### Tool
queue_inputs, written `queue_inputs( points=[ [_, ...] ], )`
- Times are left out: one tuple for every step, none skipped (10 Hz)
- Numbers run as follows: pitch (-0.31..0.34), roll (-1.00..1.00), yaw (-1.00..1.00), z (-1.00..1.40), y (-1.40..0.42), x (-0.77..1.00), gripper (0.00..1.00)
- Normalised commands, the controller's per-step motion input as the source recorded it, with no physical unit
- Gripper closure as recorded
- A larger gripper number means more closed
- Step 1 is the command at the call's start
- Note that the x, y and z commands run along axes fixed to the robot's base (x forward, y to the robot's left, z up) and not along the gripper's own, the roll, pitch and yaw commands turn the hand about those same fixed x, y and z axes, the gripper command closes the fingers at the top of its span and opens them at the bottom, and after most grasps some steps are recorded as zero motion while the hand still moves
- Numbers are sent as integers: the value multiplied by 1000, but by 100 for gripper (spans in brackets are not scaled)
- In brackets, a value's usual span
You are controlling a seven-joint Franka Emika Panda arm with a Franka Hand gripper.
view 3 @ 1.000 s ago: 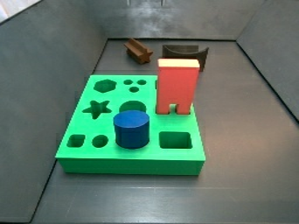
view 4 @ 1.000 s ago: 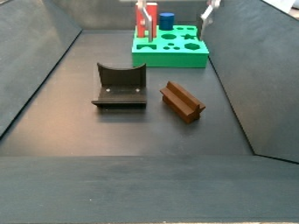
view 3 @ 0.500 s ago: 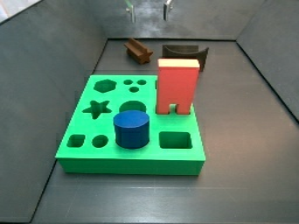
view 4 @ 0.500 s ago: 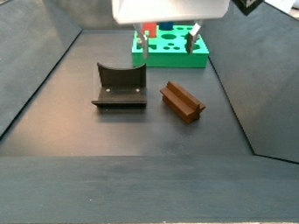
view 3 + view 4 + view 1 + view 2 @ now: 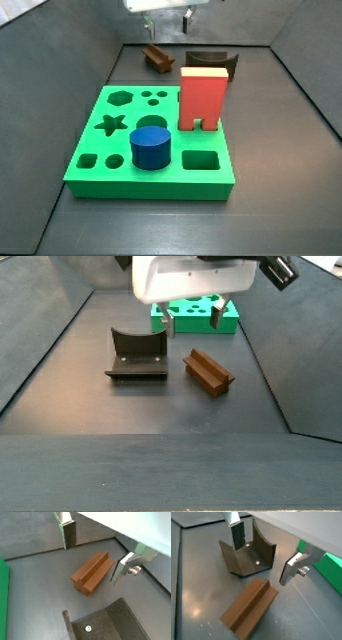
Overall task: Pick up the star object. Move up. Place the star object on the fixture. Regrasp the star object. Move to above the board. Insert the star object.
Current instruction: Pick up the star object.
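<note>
Claw (image 5: 93, 554) advanced over star object (image 5: 91, 572) | jaws wide | dark grey floor (image 5: 160, 406)

Gripper (image 5: 93, 554): the two flat silver fingers with dark pads show in both wrist views, upper parts cut by the frame edge; body partly visible. In a side view the gripper (image 5: 163, 12) is cropped at the top edge, jaw gap plainly wide. In a side view the white wrist housing hides the back part of the bright green board (image 5: 221, 318); red block and blue cylinder not visible there. Dark brown-black fixture with curved cut-out (image 5: 110, 624) is cut off by the frame edge. Fixture (image 5: 214, 58) is partly hidden behind the red block (image 5: 203, 95). Slim dark brown star-section prism (image 5: 158, 57) is large enough in the wrist views for its profile to read.
</note>
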Motion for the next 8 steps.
queue_inputs(
  points=[
    [-100, 53, 411, -314, 0, -129, 0],
    [-84, 7, 334, -306, 0, -14, 0],
    [-54, 0, 303, -397, 0, 0, 0],
    [-46, 0, 209, -471, 0, 9, 0],
    [-13, 0, 137, -517, 0, 189, 0],
    [-26, 0, 137, -469, 0, 97, 0],
    [-17, 0, 143, -451, 0, 71, 0],
    [-6, 0, 86, -280, 51, 0, 0]
  ],
)
